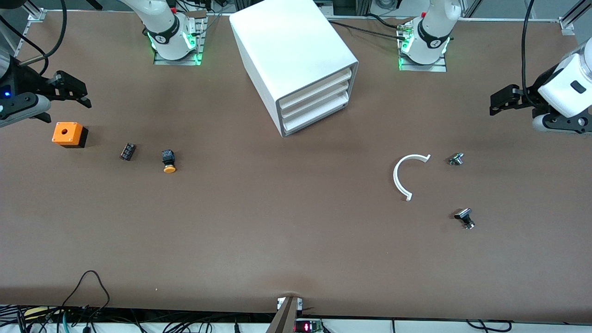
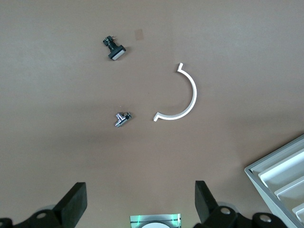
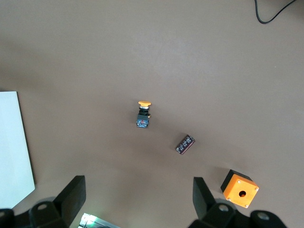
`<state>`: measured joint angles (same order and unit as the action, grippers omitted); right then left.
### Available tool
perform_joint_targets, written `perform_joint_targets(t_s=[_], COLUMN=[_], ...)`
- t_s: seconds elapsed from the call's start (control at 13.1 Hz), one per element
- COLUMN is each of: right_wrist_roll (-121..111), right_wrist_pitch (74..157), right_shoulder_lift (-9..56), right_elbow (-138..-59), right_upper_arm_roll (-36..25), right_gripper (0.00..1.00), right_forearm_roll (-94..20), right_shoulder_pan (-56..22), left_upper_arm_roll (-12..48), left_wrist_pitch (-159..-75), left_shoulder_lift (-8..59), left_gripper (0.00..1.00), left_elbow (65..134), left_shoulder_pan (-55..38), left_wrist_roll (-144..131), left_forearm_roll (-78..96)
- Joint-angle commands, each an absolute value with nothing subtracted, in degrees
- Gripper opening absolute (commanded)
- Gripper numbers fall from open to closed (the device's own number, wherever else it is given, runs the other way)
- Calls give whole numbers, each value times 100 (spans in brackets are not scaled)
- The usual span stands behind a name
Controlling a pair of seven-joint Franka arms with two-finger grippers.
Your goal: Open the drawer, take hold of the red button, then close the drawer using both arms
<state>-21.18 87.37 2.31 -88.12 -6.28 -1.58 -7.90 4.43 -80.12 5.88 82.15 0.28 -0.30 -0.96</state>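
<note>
The white cabinet (image 1: 291, 51) stands at the table's middle, close to the arms' bases. Its three drawers (image 1: 317, 99) are all pushed in; a corner of them shows in the left wrist view (image 2: 280, 180). The red-capped button is out of view. My left gripper (image 1: 506, 99) hangs open and empty over the left arm's end of the table, and its own view (image 2: 141, 204) shows bare table between the fingers. My right gripper (image 1: 69, 92) hangs open and empty over the right arm's end, high above the table; in its own view (image 3: 139, 202) nothing is between its fingers.
Toward the right arm's end lie an orange box with a hole (image 1: 68, 134), a small dark block (image 1: 127, 151) and a yellow-orange capped button (image 1: 169, 161). Toward the left arm's end lie a white curved strip (image 1: 404, 175), a small metal part (image 1: 456, 159) and a black part (image 1: 465, 217).
</note>
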Motion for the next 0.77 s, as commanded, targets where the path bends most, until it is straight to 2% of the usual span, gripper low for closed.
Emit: perform_joint_targets(t_s=[0.0,0.38,0.69], right_wrist_roll=[-2092,-2092,-2092], right_wrist_pitch=[8596,8596,8596], right_shoulder_lift=[290,290,290], right_elbow=[-8640,-8640,-8640], right_upper_arm_roll=[-642,-642,-642], right_gripper=[100,100,100], right_forearm_roll=[-114,-114,-114], right_shoulder_pan=[-800,-800,-800], left_upper_arm_roll=[413,500,624], left_wrist_pitch=[-7981,-7980,-7998], left_shoulder_lift=[598,676,913], left_gripper=[100,100,100], left_elbow=[8200,8183,8226], left_shoulder_pan=[-9,-88,-97], left_wrist_roll=[-27,-70,-123], left_forearm_roll=[0,44,937])
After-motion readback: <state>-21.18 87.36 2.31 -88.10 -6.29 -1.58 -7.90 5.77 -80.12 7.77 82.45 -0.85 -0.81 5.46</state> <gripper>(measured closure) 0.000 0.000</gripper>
